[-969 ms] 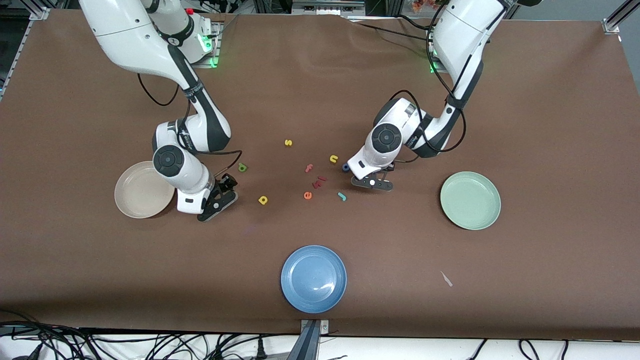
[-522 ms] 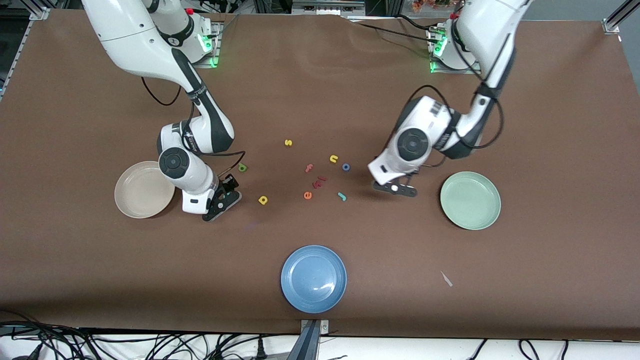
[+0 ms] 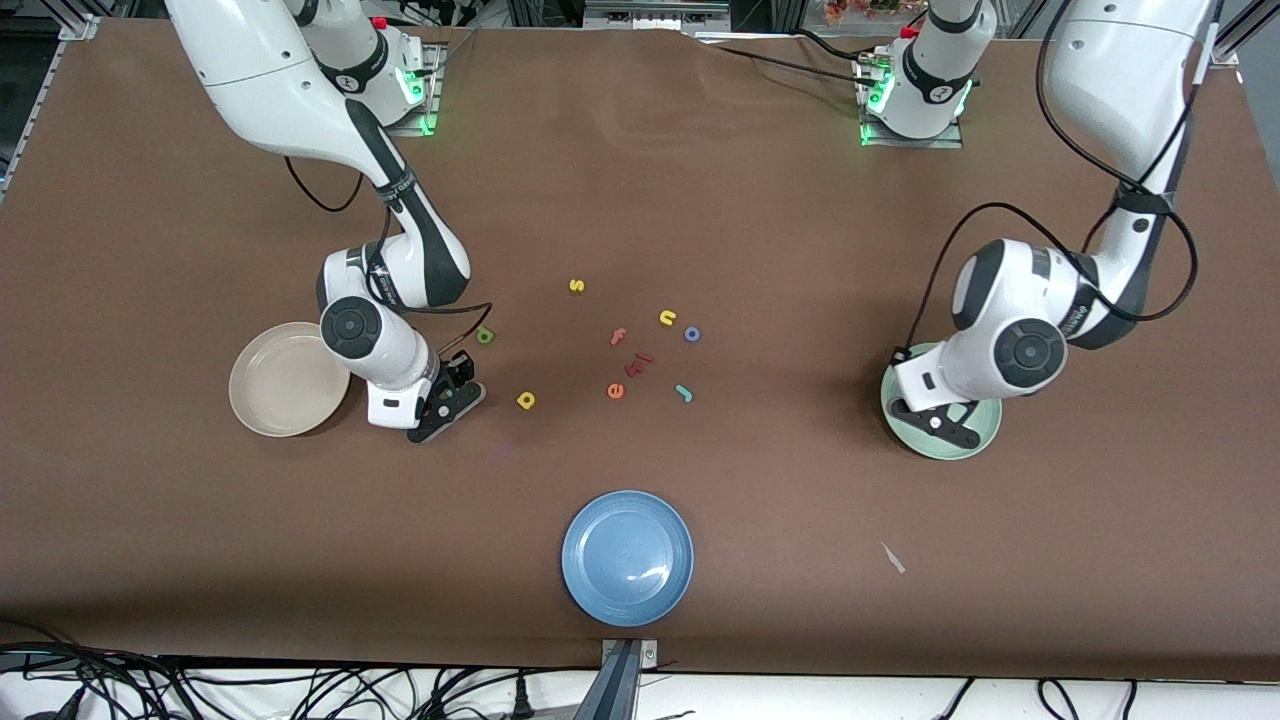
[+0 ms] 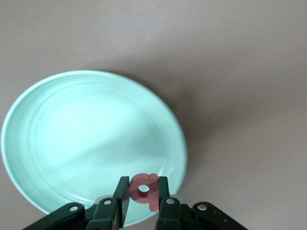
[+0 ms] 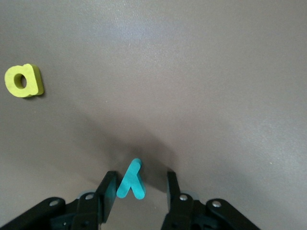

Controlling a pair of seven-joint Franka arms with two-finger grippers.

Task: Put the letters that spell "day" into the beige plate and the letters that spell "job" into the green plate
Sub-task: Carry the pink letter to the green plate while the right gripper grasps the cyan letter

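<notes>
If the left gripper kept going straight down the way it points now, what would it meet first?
Most likely the green plate: the left gripper, shut on the red-pink "b", hangs over the plate's edge, so depth is uncertain and it could just meet the table.

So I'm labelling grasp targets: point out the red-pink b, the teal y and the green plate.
red-pink b [image 4: 144, 190]: left wrist view, its round bowl.
teal y [image 5: 131, 181]: right wrist view, its stem.
green plate [image 4: 86, 143]: left wrist view, bare inner floor.

- Front view: high camera facing both arm bases, covering the whole table [image 3: 200, 560].
- Left wrist view: close, looking down on the green plate [image 4: 57, 143], shared with front.
- Right wrist view: close above tabletop; yellow letter [image 5: 23, 80] shared with front.
</notes>
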